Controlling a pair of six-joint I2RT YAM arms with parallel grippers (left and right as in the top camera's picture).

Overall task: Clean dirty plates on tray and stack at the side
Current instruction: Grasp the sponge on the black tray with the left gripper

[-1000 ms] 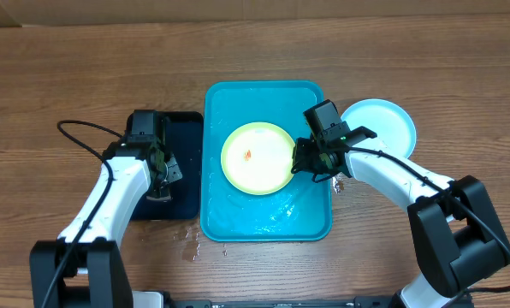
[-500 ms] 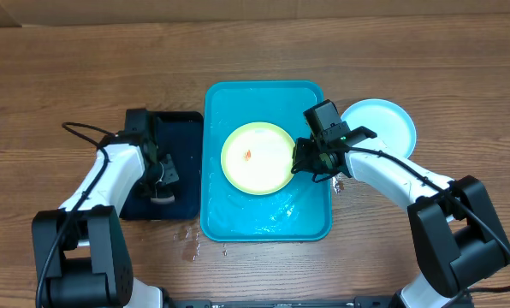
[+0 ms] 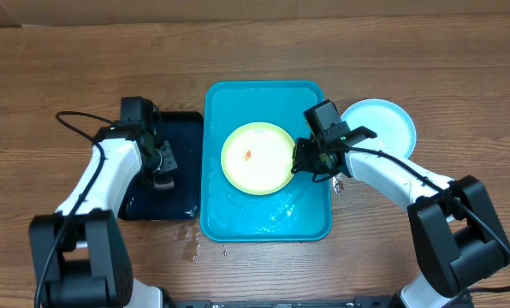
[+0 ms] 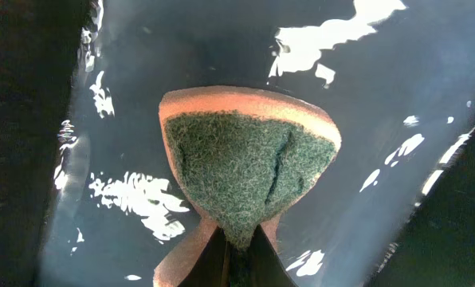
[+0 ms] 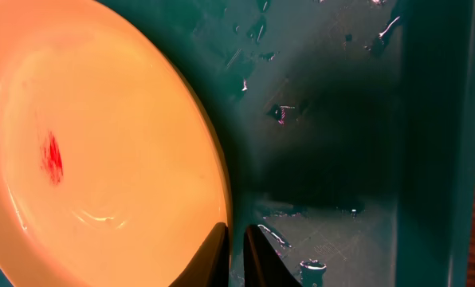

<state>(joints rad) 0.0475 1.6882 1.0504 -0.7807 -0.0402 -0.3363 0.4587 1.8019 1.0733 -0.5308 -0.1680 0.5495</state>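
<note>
A lime-green-rimmed plate (image 3: 257,158) with a small red smear (image 3: 248,155) lies in the turquoise tray (image 3: 263,218). My right gripper (image 3: 302,164) is shut on its right rim; the right wrist view shows the plate (image 5: 102,143), the smear (image 5: 52,155) and my right gripper (image 5: 236,247) pinching the rim over the wet tray floor (image 5: 341,119). A light-blue plate (image 3: 379,127) rests on the table right of the tray. My left gripper (image 3: 162,174) hangs over the dark tray (image 3: 182,137), shut on a sponge. In the left wrist view the gripper (image 4: 239,259) squeezes the green-faced, orange-backed sponge (image 4: 249,159).
The dark tray's wet floor (image 4: 381,96) glistens under the sponge. Water drops (image 3: 191,241) lie on the wooden table (image 3: 84,77) by the turquoise tray's front left corner. The right arm (image 3: 392,175) stretches across the table right of the tray.
The left gripper has shut on the sponge over the dark tray and shifted slightly toward the far side. The right gripper and the green-rimmed plate have not moved.
</note>
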